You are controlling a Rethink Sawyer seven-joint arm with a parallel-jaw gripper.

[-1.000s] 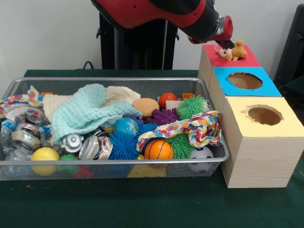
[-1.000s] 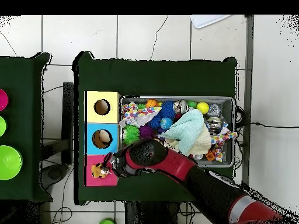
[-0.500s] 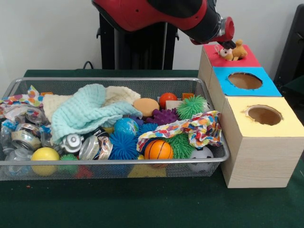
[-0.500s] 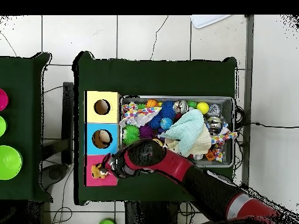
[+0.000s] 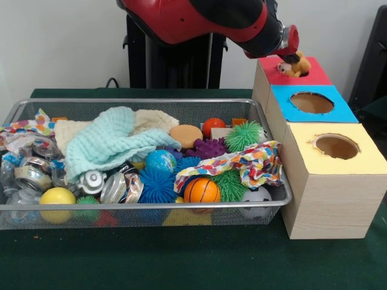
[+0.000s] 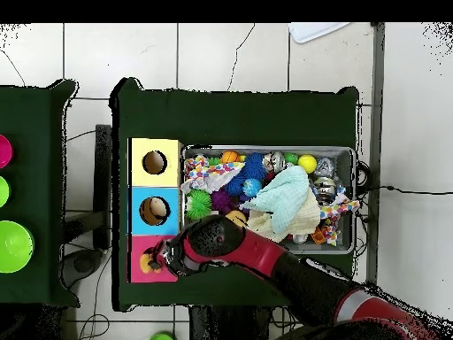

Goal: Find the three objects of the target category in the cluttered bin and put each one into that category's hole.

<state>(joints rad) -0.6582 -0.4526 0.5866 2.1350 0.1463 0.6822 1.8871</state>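
Note:
The silver wire mesh bin (image 5: 145, 206) is full of clutter; it also shows in the overhead view (image 6: 356, 177). My gripper (image 5: 291, 58) is at the far right, over the red-topped hole (image 5: 315, 76) of the wooden box. It is shut, empty, and pushing on the orange tiger plush (image 5: 294, 67), which sits low at the hole's mouth. In the overhead view the gripper (image 6: 165, 257) and arm cover part of the red top (image 6: 137, 266) and hide part of the tiger. I cannot make out a yellow duck or a cream plush in the bin.
The blue-topped hole (image 5: 311, 103) and the yellow-topped hole (image 5: 336, 146) lie nearer the camera on the same box. The bin holds a light blue cloth (image 5: 106, 142), spiky balls (image 5: 243, 135), an orange basketball (image 5: 201, 190), crushed cans (image 5: 30, 175) and patterned cloth (image 5: 251, 162).
The gripper has shifted a little over the red top and the tiger has sunk lower at the hole. In the overhead view the arm now hides part of the tiger.

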